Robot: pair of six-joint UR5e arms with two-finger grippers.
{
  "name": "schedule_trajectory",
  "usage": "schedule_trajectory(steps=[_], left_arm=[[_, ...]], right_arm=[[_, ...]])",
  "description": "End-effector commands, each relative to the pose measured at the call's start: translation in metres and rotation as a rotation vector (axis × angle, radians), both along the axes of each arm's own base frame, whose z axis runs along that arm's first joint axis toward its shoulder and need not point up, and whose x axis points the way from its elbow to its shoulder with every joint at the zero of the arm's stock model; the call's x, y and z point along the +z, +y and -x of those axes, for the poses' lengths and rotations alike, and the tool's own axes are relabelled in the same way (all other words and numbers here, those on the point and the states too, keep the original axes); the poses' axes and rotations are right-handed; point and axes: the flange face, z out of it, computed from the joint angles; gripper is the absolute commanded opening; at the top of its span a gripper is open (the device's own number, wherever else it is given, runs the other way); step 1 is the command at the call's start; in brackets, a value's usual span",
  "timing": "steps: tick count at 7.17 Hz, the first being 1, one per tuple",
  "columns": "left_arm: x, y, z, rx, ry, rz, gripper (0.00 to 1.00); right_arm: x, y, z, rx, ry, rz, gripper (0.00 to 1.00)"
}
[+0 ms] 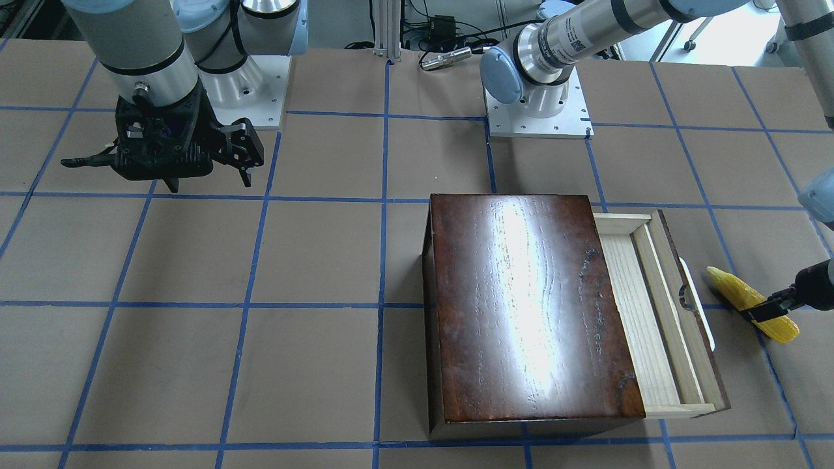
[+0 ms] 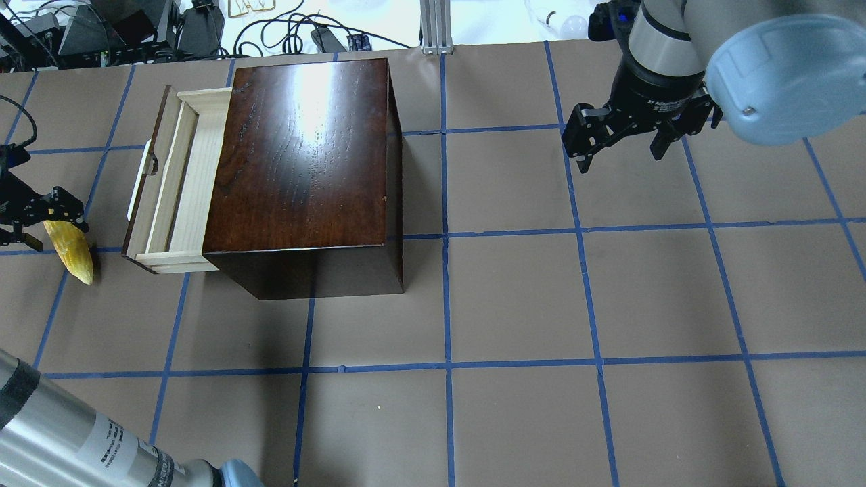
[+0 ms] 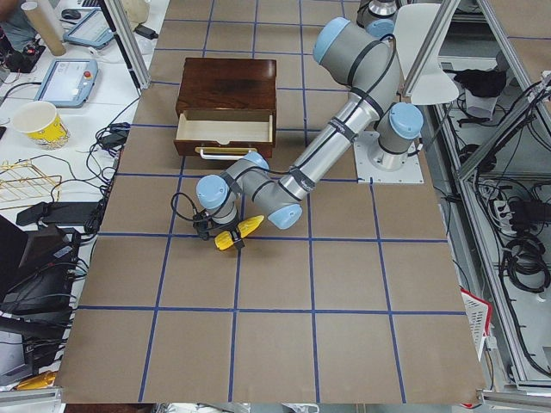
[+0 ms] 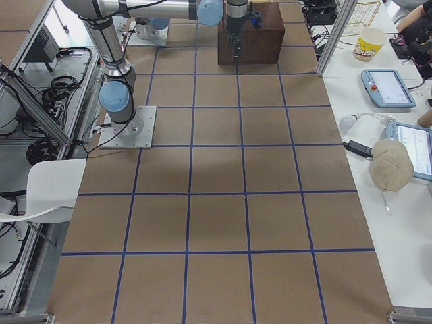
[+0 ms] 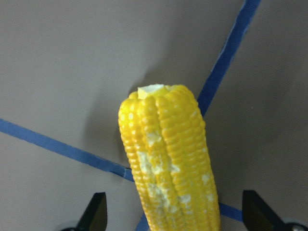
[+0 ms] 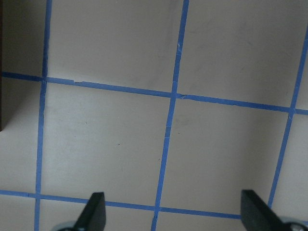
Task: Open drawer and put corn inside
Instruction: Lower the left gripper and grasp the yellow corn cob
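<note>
The yellow corn (image 1: 730, 290) lies on the table just beyond the drawer's front; it also shows in the overhead view (image 2: 74, 253), the left side view (image 3: 232, 237) and the left wrist view (image 5: 168, 159). My left gripper (image 1: 765, 311) (image 2: 37, 223) is open and straddles the cob's thick end, with its fingertips (image 5: 96, 214) wide apart on either side. The drawer (image 1: 642, 312) (image 2: 183, 182) is pulled out of the dark box (image 1: 521, 306) (image 2: 304, 149) and holds nothing; its white handle (image 1: 697, 306) faces the corn. My right gripper (image 1: 208, 182) (image 2: 621, 162) is open and empty, hovering far from the box.
The table (image 2: 514, 297) is brown with a blue tape grid. The left arm's base plate (image 1: 537, 120) and the right arm's base plate (image 1: 251, 91) stand at the robot's edge. A side table with tablets and a cup (image 3: 39, 125) stands along the edge opposite the robot.
</note>
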Motion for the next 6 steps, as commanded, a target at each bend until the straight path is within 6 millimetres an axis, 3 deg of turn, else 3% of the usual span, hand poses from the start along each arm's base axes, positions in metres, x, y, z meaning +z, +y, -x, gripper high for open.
schedule_trajectory(steps=[1, 2, 3, 4, 6], left_arm=[[-0.004, -0.001, 0.000, 0.002, 0.004, -0.002, 0.34], [-0.004, -0.001, 0.000, 0.001, 0.007, 0.001, 0.27], [-0.004, -0.002, 0.000, -0.015, 0.011, 0.007, 0.06], [0.004, -0.003, -0.001, -0.016, 0.003, 0.020, 0.01], [0.040, -0.018, -0.001, -0.040, -0.035, 0.055, 0.02]], right_arm=[[0.000, 0.000, 0.000, 0.000, 0.000, 0.000, 1.00], [0.000, 0.000, 0.000, 0.000, 0.000, 0.000, 1.00], [0.000, 0.000, 0.000, 0.000, 0.000, 0.000, 1.00], [0.000, 0.000, 0.000, 0.000, 0.000, 0.000, 1.00], [0.000, 0.000, 0.000, 0.000, 0.000, 0.000, 1.00]])
